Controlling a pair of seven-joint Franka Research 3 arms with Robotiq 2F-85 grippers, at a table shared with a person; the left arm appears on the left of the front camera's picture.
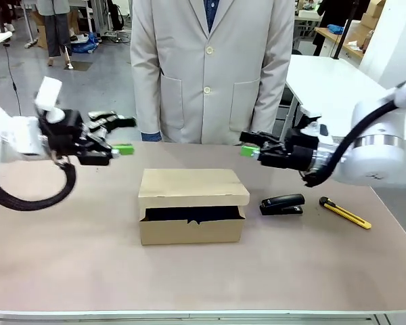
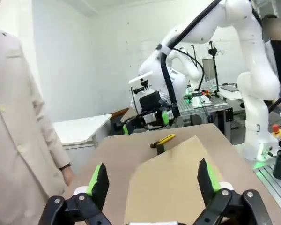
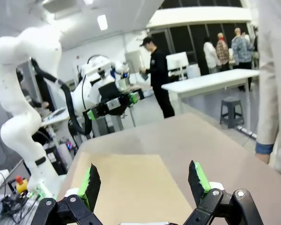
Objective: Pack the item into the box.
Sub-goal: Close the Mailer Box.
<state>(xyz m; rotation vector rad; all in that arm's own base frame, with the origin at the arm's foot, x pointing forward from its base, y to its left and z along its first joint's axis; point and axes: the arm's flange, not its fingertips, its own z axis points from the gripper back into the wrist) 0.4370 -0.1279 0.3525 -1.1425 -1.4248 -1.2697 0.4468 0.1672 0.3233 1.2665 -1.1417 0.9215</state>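
Though its flap lid lies nearly flat, the cardboard box (image 1: pixel 193 233), nearest on the bench (image 1: pixel 68 271), shows a dark slit along its front edge. The navy strip in that slit looks like the zip pouch (image 1: pixel 189 214), so I judge the item already inside and the lid simply not tucked in. Just right of the box lies a black stapler (image 1: pixel 282 204), and right of that a yellow utility knife (image 1: pixel 345 212); both are apart from the box and seemingly no part of the packing. Farther back, the left gripper (image 1: pixel 124 149) and the right gripper (image 1: pixel 247 151) hover above the bench on either side of the box, pointed toward each other. Each wrist view shows green-padded fingers (image 2: pixel 99 185) spread wide with nothing between them, so both are released, probably held clear of the box. At the far edge stands a person in a pale coat (image 1: pixel 210 68). No brand, label or writing can be read.
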